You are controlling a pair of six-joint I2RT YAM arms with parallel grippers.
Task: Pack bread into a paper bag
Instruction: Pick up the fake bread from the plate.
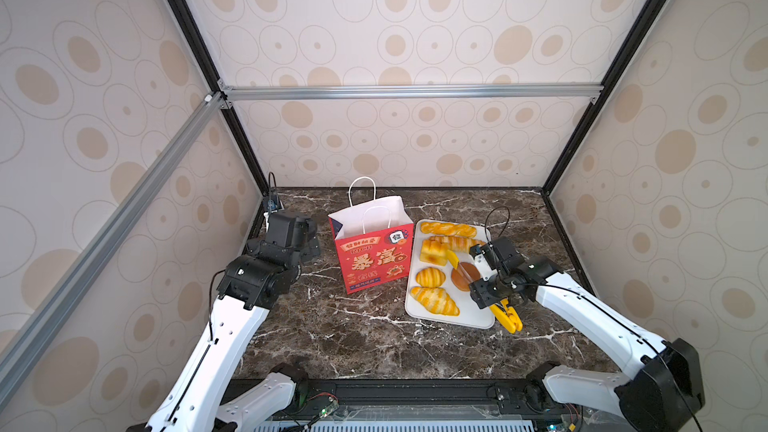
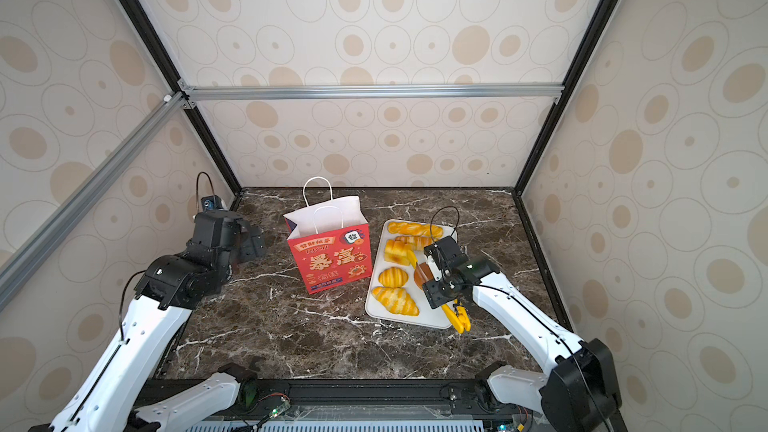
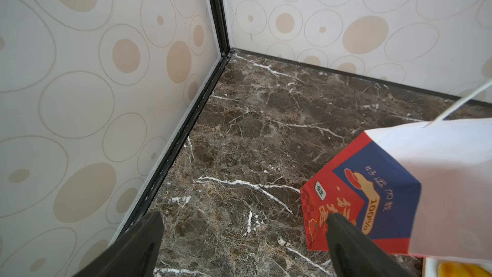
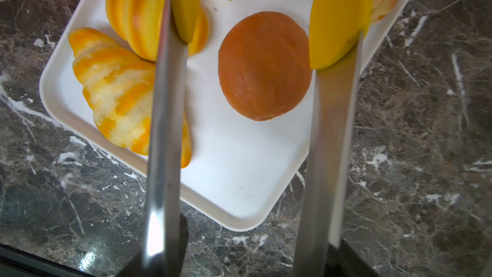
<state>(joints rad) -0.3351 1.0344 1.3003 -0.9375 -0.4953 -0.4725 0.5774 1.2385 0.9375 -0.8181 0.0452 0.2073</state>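
Top views: red paper bag (image 1: 376, 259) upright at low centre of frame, white inside, mouth open; golden bread (image 1: 434, 301) on white tray (image 1: 465, 314) right of it. Left wrist: left gripper (image 3: 245, 238) wide open, empty, beside bag. Right wrist: right gripper (image 4: 263, 238) clamps tongs (image 4: 165, 129), yellow tips straddling round brown bun (image 4: 265, 66).

Polished metal tongs (image 4: 165, 129) — glossy marble table (image 4: 426, 129), smooth white tray (image 4: 239, 169), matt paper bag (image 1: 374, 268).

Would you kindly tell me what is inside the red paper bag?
Only the white inner wall of the paper bag shows, nothing else. Its red front hides the bottom, so anything lying there cannot be seen.
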